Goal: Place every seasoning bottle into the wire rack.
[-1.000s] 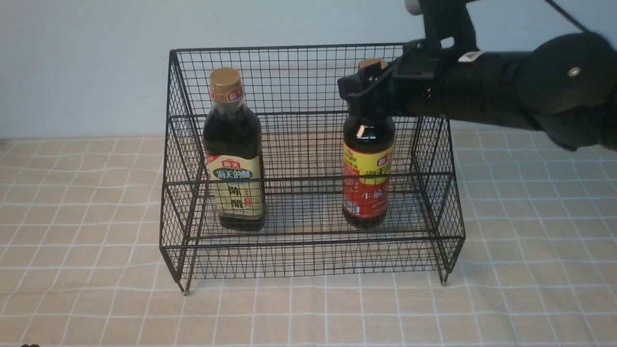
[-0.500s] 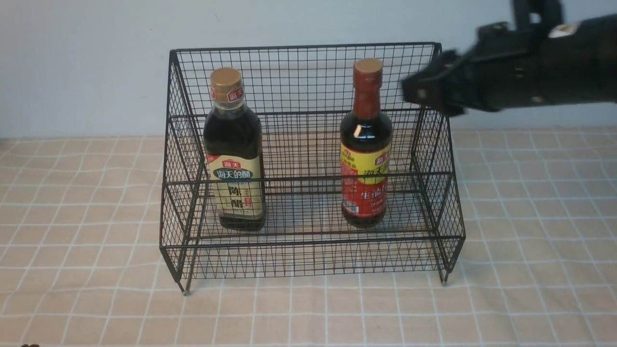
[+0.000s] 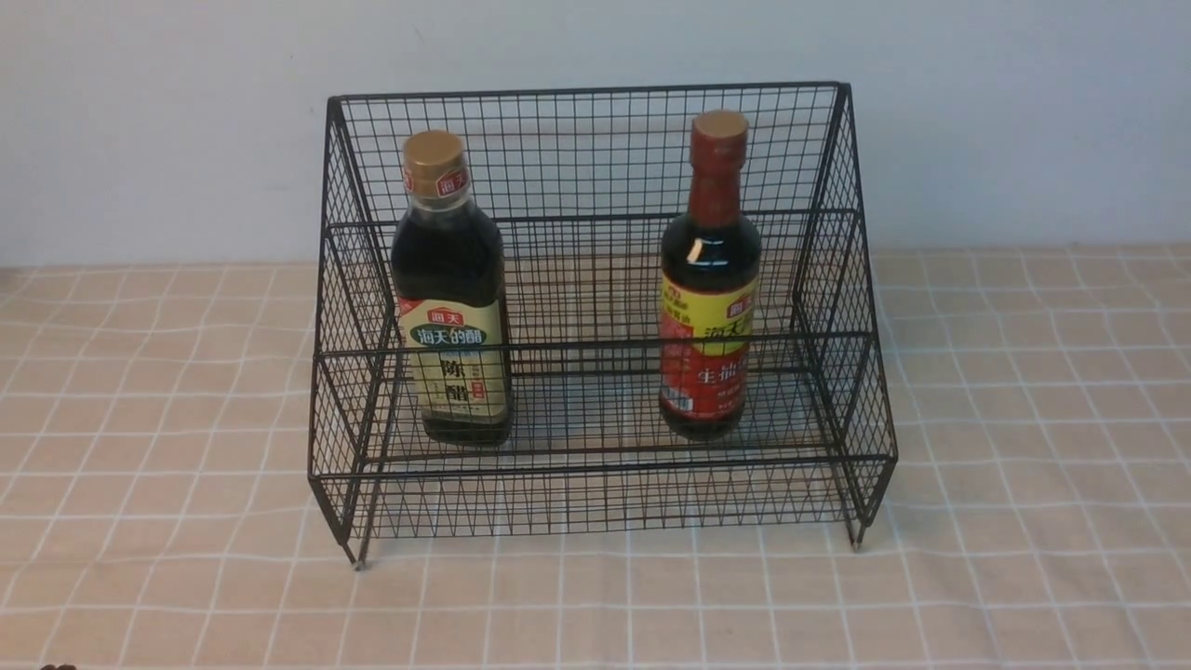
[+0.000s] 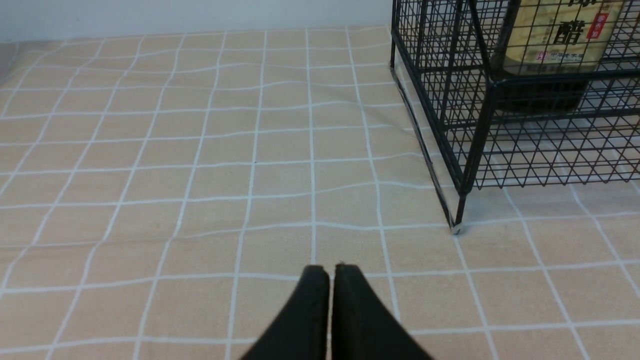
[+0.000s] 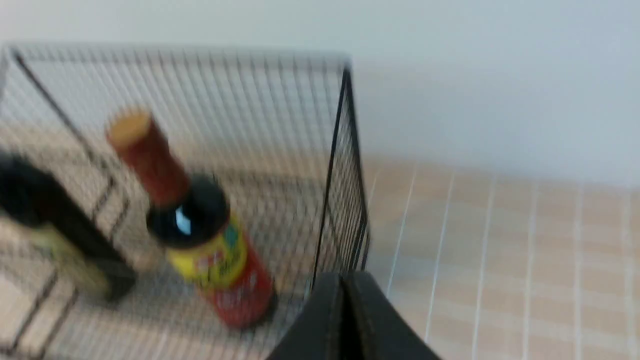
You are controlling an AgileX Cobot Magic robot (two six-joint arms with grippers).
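The black wire rack (image 3: 595, 344) stands in the middle of the table. Inside on its lower tier stand both bottles upright: the squarish gold-capped bottle (image 3: 451, 298) with the cream-green label at the left, and the round red-capped bottle (image 3: 709, 284) with the red-yellow label at the right. Neither arm shows in the front view. My left gripper (image 4: 330, 272) is shut and empty over the cloth, off the rack's left front foot (image 4: 456, 227). My right gripper (image 5: 344, 280) is shut and empty outside the rack's right side; the red-capped bottle (image 5: 200, 230) shows blurred through the mesh.
A beige checked cloth (image 3: 1023, 419) covers the table. A pale wall (image 3: 186, 121) rises close behind the rack.
My right gripper let go of the red-capped bottle's neck, pulled away to the right and left the front view. The bottle stays standing in the rack.
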